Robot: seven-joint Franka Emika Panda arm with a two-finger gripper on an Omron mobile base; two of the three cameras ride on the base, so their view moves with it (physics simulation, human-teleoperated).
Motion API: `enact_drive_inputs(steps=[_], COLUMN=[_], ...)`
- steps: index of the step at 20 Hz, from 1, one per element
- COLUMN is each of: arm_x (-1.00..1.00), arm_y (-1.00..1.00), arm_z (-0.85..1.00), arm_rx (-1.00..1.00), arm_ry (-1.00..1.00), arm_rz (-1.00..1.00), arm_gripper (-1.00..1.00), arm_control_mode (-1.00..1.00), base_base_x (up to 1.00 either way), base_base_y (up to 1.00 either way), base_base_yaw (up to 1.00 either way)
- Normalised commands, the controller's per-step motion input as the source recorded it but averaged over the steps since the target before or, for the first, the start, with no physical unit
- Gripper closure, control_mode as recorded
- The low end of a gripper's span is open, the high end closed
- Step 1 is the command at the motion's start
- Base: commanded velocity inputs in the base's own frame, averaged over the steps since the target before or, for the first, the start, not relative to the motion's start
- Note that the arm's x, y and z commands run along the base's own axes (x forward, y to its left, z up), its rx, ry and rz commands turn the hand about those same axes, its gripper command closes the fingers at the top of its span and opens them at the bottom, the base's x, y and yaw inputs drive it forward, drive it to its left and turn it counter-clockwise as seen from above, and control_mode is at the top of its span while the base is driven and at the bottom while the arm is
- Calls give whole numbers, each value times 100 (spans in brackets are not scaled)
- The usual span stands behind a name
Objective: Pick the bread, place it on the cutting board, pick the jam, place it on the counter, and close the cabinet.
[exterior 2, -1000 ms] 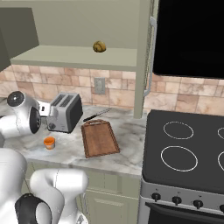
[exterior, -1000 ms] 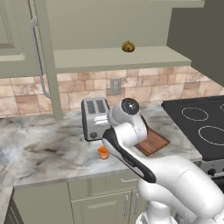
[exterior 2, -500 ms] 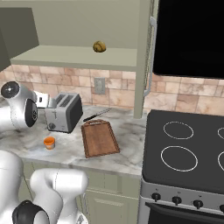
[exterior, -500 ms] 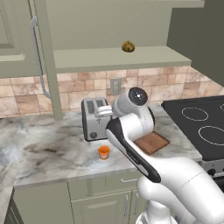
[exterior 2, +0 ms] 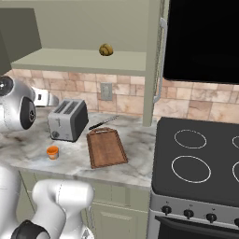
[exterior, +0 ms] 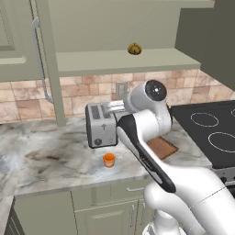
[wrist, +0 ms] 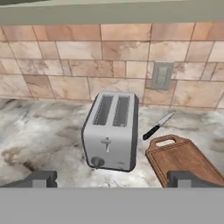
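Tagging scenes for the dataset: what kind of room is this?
A home kitchen, rendered: a toaster and cutting board on a marbled counter, a black stove beside it, olive-green cabinet above.

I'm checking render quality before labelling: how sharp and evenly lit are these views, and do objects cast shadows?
Left base view: even light, no glare; the jam casts only a faint shadow. Right base view: crisp, the cutting board edges clean. Hand view: softer, slightly blurred; the toaster shows a dim shadow.
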Motion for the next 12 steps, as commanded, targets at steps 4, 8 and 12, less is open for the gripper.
enact_drive_inputs(steps=[4, 8, 12], arm_x=[-22, -17, -19], arm_y=[-18, -19, -21], arm_z=[50, 53, 50], arm_rx=[0, 2, 1], arm_ry=[-2, -1, -2], arm_rz=[0, 0, 0], arm_gripper=[-100, -100, -100], arm_control_mode=[-100, -100, -100], base_base_x=[0, 0, 0], base_base_y=[0, 0, 0], base_base_yaw=[0, 0, 0])
